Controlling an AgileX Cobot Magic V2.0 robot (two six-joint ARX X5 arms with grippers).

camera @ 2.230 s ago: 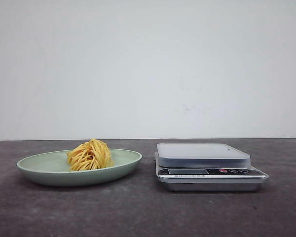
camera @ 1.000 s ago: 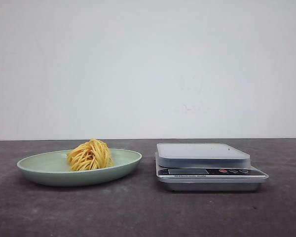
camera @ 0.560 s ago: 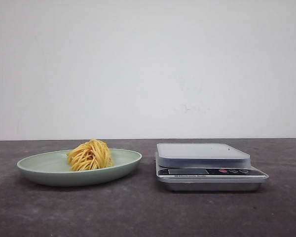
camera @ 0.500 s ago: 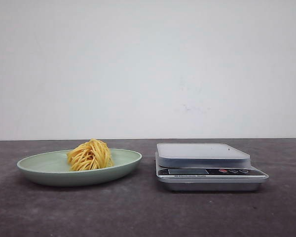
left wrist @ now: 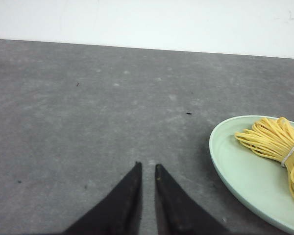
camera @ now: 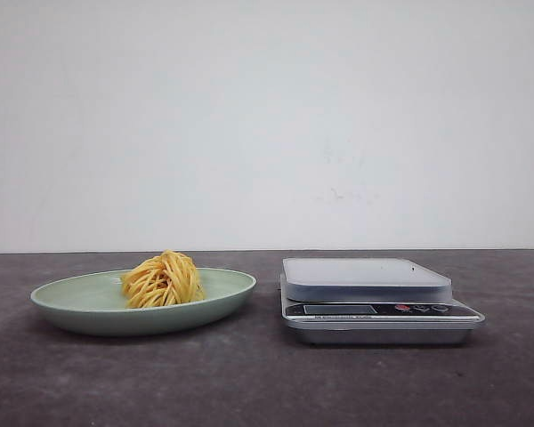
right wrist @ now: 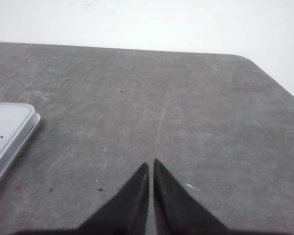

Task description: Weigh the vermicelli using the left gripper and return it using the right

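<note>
Both jaws nearly closed and empty, vermicelli cut off at frame edge, on plate.

A plain white wall fills the upper part of the front view, bare except for a few faint smudges right of centre. It meets the far edge of a dark grey table with a mottled, lightly scuffed, matte top. The right wrist view shows a rounded far corner of the table. The light is soft and even, casting only weak shadows.
</note>
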